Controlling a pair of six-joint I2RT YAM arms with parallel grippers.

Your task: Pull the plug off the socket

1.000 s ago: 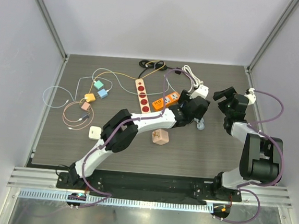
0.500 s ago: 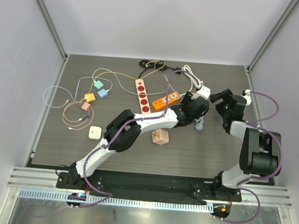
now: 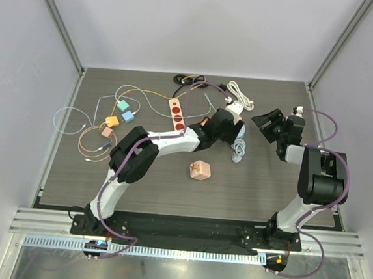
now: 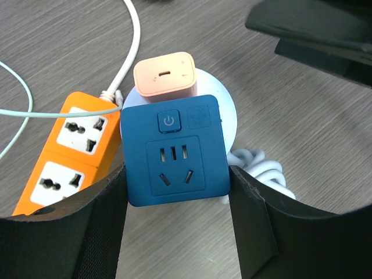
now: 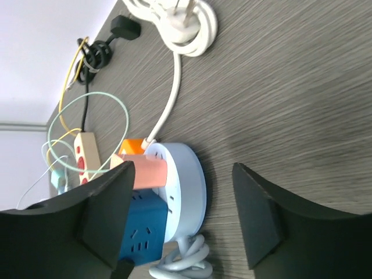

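Left arm [image 3: 173,141] reaches far out across the table [image 3: 267,192], bent at the elbow near mid-table, forearm running right toward the socket, wrist pointing down over it. Left jaws closed against the blue socket block [image 4: 174,151], one finger [image 4: 107,232] on each flank, tips at its lower sides.

Blue block sits on a round white base [image 4: 228,116], right of centre in the far half of the table. Peach plug [image 4: 164,74] sits on the same base, hard against the block's far edge, not pulled off. Orange power strip [image 4: 67,157] lies just beside the block on the left, touching or nearly so. White cord [image 4: 131,46] runs off from the strip's end. Loose coil of white cable [image 4: 261,168] by the base.

Right arm [image 3: 313,183] stands folded at the right side, forearm going up-table, wrist turned left toward the socket. Right jaws wide open, empty, near the base but apart from it. In the right wrist view, plug and base show beyond the spread tips, and a bundled white cable [image 5: 180,23] lies farther back.
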